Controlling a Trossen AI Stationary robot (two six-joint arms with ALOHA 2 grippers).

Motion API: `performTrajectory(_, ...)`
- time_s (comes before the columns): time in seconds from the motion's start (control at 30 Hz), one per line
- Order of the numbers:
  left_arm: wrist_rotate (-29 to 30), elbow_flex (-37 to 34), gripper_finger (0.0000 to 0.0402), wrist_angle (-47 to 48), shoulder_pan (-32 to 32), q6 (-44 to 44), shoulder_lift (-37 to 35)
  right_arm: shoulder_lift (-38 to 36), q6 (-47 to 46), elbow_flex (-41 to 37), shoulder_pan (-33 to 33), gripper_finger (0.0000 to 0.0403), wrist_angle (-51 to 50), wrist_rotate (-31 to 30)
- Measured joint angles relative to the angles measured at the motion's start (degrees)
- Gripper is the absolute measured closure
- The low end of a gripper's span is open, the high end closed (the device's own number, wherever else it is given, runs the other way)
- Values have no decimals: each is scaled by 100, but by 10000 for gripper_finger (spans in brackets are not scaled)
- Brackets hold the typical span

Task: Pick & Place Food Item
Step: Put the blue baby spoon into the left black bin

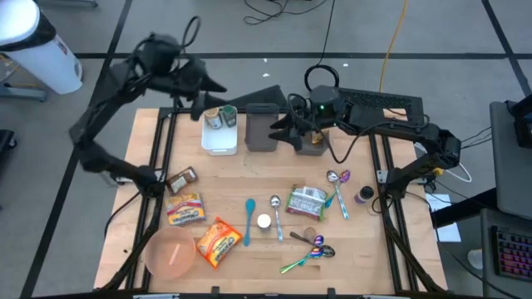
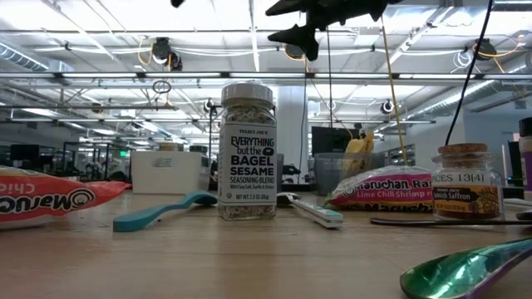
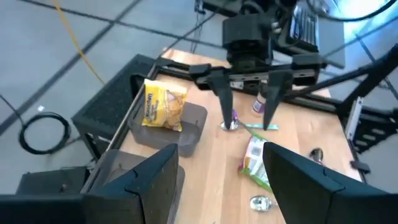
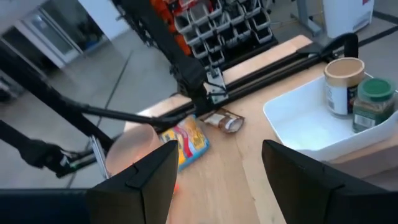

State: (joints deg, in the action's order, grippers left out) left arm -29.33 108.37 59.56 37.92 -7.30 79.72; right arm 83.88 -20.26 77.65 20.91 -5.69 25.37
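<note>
The wooden table (image 1: 366, 266) carries a white bin (image 1: 219, 137) and a dark bin (image 1: 262, 129) side by side near its far edge. A pink bowl (image 1: 170, 253) stands at the near left corner. Snack packets (image 1: 218, 241), spoons (image 1: 249, 220) and a seasoning jar (image 2: 247, 154) lie in the middle.

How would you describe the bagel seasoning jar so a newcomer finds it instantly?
Start at the wooden table and find the teal spatula near the middle of its front half. The bagel seasoning jar stands upright just to the right of it, with a silver spoon on its other side. From above it shows as a small white round cap among flat packets and utensils there.
</note>
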Motion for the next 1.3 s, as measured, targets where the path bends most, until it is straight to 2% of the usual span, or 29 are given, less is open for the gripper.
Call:
performTrajectory(0.17, 448, -1400, 161, -934, -365, 714, -1145, 0, -478, -303, -57, 177, 540, -3)
performTrajectory(0.33, 908, -2515, 161, -1643, -756, 1381, -2245, 0, -856, -706, -318, 177, 1429, -8)
performTrajectory(0.5, 1433, -3252, 160, -1657, -1105, 1867, -3202, 0, -1174, -1096, -581, 177, 2441, -234)
performTrajectory(0.73, 1510, -4268, 160, -1647, -1491, 2755, -4149, 2, -1227, -1493, -883, 177, 3451, -613)
performTrajectory(0.9, 1562, -5020, 160, -1685, -1750, 3424, -4477, 2, -1231, -1563, -1022, 177, 3605, -619)
performTrajectory(1.0, 1537, -5526, 160, -2145, -1958, 3790, -4500, 4, -1224, -1572, -1113, 177, 3585, -628)
performTrajectory(1.13, 1387, -6256, 160, -3481, -2271, 4074, -4372, 4, -1218, -1572, -1185, 177, 3586, -622)
performTrajectory(1.3, 1391, -6957, 160, -5331, -2682, 4237, -3891, 4, -1226, -1572, -1207, 177, 3588, -620)
